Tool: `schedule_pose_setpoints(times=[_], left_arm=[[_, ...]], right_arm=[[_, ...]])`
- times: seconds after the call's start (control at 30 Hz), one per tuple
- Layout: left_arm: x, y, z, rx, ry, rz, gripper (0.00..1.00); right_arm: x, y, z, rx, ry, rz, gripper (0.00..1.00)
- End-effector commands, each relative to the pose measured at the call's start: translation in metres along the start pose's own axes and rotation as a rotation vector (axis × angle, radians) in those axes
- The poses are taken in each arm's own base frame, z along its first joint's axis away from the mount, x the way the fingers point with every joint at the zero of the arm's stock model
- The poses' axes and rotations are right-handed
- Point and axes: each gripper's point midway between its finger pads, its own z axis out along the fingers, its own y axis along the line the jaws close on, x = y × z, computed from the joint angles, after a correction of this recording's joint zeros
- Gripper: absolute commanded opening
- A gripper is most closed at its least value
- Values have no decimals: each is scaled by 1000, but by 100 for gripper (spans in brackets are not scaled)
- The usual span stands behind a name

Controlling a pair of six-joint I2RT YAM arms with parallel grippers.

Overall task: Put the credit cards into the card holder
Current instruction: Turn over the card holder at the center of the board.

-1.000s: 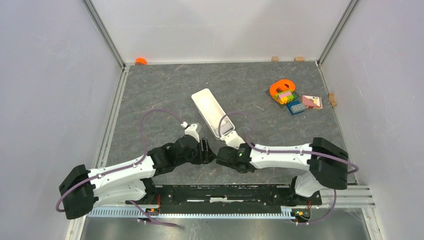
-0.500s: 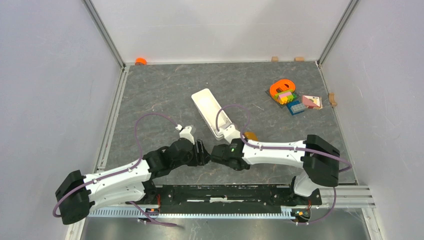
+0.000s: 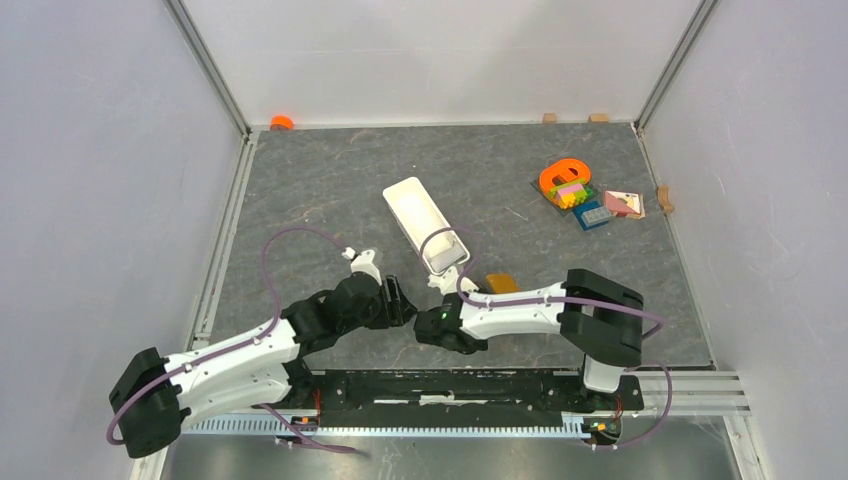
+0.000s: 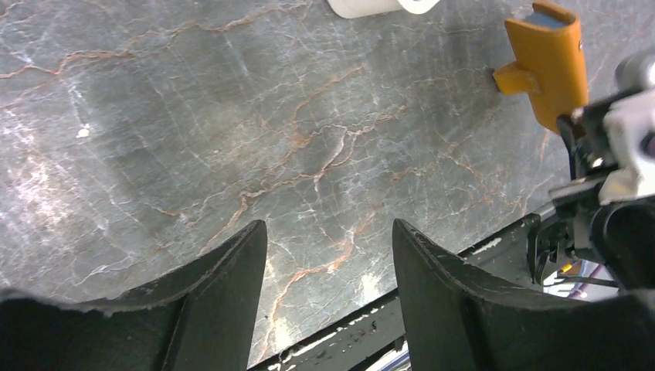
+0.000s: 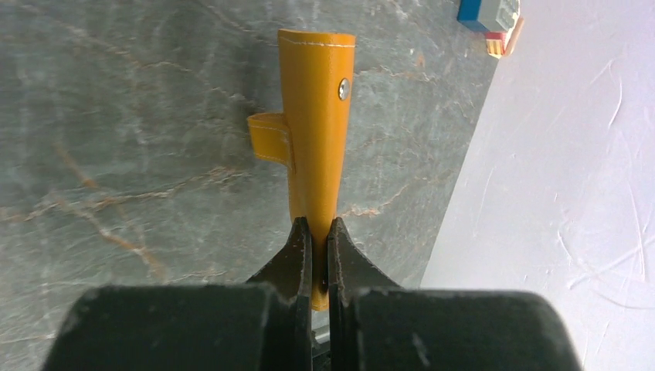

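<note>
With a blue card showing inside the holder's open end, I judge the task well along: at least one card is loaded already. My right tool point(image 5: 313, 232) is pinched tight on the holder's near edge, with the orange body running away from the fingers and its snap tab sticking out to the left. I can't tell whether it rests on the worktop point(image 3: 330, 190) or hangs just above it. From above, it sits near the middle of the worktop, just beyond my right forearm and just beside the near end of the white tray point(image 3: 420, 222). My left tool point(image 4: 330, 239) is well open and holds nothing, hovering over bare stone close to the right one.

What's left, as I see it: leave the holder on the worktop and let go of it. I can't pick out another card for certain. A flat pink piece point(image 3: 622, 204) lies by the coloured blocks point(image 3: 568, 186) at the far right, well apart from the holder, and may be one.

My two arms are crowded together, and the tray lies close by.
</note>
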Motion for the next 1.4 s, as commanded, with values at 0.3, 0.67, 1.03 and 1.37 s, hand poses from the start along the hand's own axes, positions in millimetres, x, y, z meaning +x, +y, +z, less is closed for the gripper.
schedule_pose_setpoints(times=[0.3, 0.67, 1.03, 1.37], left_arm=[[-14, 9, -10, -12, -18, -38, 68], [-24, 12, -30, -29, -24, -11, 74], [-34, 23, -51, -59, -75, -16, 76], [-11, 7, -20, 28, 21, -61, 71]], right_arm=[[-19, 76, -22, -224, -47, 24, 3], [-37, 85, -45, -331, -65, 66, 39], [-64, 62, -82, -468, -160, 148, 63], [-57, 36, -45, -693, -177, 313, 73]])
